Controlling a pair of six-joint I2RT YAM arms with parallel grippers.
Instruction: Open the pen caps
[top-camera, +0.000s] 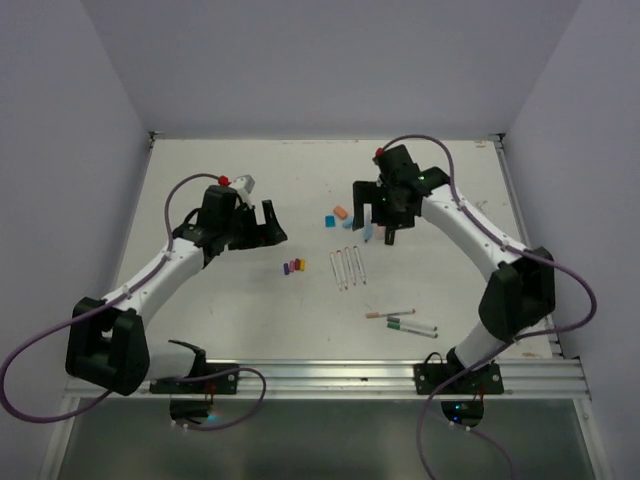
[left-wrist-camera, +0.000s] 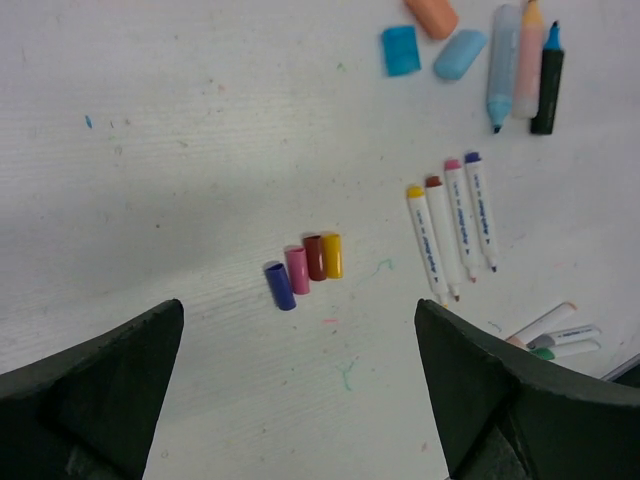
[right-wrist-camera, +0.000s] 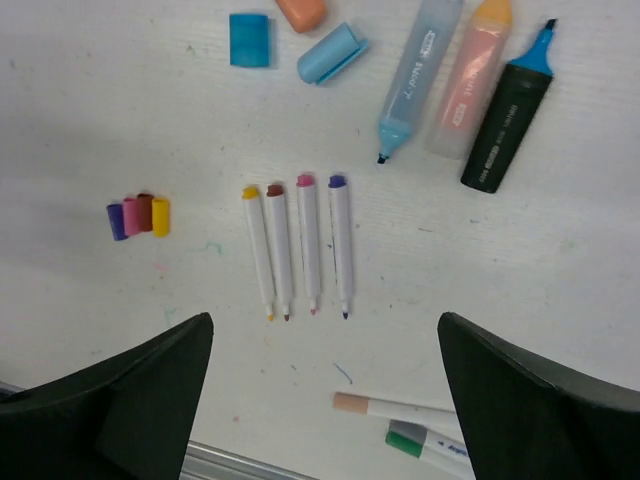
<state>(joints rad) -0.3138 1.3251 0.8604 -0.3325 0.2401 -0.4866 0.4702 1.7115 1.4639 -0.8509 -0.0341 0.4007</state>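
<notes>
**Small caps (left-wrist-camera: 298, 270) loose on the table, nothing gripped**

Four in a row, touching side to side: purple, pink, dark red, yellow. They sit mid table (top-camera: 250, 170), well apart from its edges and walls, with bare surface to their left and on the near side.

Just right of them lie four uncapped thin pens (right-wrist-camera: 310, 245), parallel. Farther back are three highlighter caps (right-wrist-camera: 331, 54) (blue, light blue, orange) beside three highlighters (right-wrist-camera: 460, 90). Capped pens (right-wrist-camera: 400, 408) lie nearer the right arm's base.

Left tool (left-wrist-camera: 300, 400): fingers wide apart and empty, hanging just left of the small caps. Right tool (right-wrist-camera: 325, 400): fingers wide apart and empty, over the highlighters.
</notes>
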